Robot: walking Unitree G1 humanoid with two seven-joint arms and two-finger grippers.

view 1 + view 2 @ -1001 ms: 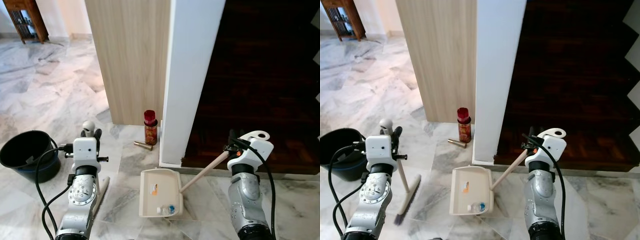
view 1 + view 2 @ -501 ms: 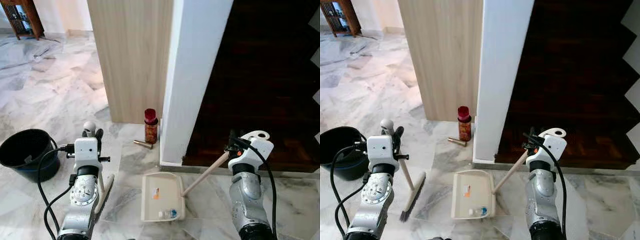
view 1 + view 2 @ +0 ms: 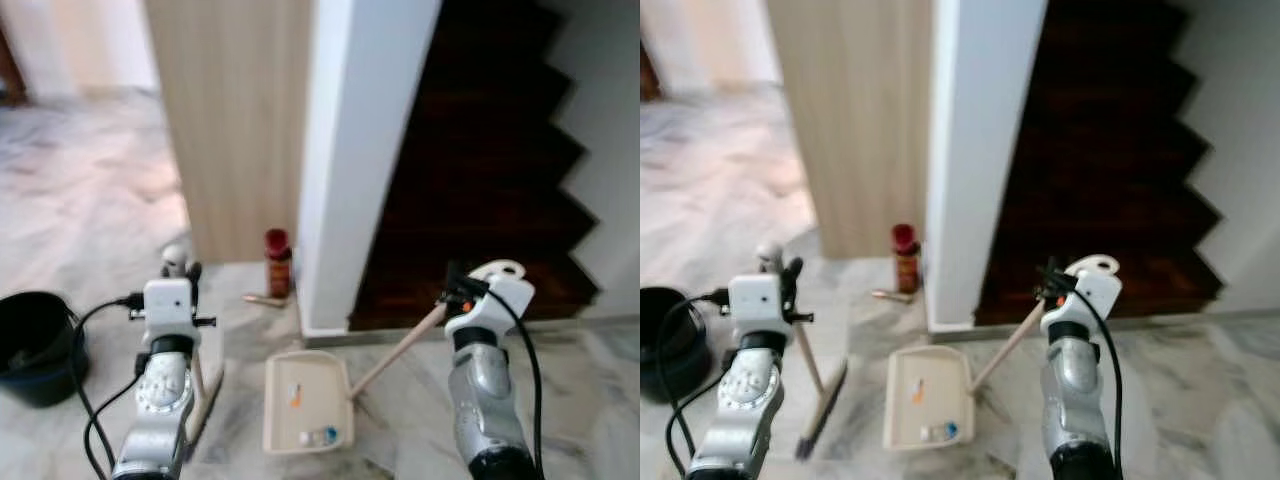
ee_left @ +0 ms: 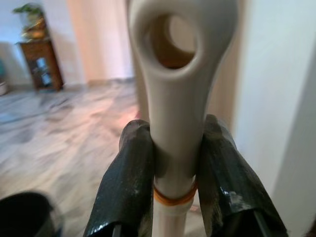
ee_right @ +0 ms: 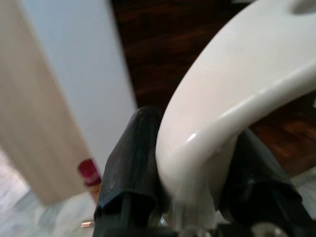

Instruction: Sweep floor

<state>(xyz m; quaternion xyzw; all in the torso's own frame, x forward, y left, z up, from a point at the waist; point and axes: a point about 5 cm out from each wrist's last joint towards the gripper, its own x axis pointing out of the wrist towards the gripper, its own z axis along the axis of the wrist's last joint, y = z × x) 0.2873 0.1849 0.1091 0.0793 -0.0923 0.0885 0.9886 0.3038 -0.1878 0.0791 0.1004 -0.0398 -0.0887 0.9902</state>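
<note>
My left gripper point(image 4: 170, 143) is shut on the top of a cream broom handle point(image 4: 177, 74) with a hanging hole. The handle slants down to the brush point(image 3: 820, 412) resting on the marble floor at my left. My right gripper point(image 5: 192, 163) is shut on the white looped grip of a dustpan handle point(image 3: 400, 345). The cream dustpan point(image 3: 305, 400) lies flat on the floor between my arms, just right of the brush. In its tray lie an orange scrap point(image 3: 294, 396) and a small blue and white piece point(image 3: 320, 436).
A red can point(image 3: 277, 263) and a small brass tube point(image 3: 258, 298) sit at the foot of a wood panel point(image 3: 230, 120), beside a white pillar point(image 3: 360, 150). Dark wooden stairs point(image 3: 470, 170) rise behind. A black bucket point(image 3: 35, 335) stands at far left.
The whole view has shifted and blurred, so my head has moved; more of the stairs shows on the right. The brush has come a little closer to the dustpan. Both grips are unchanged.
</note>
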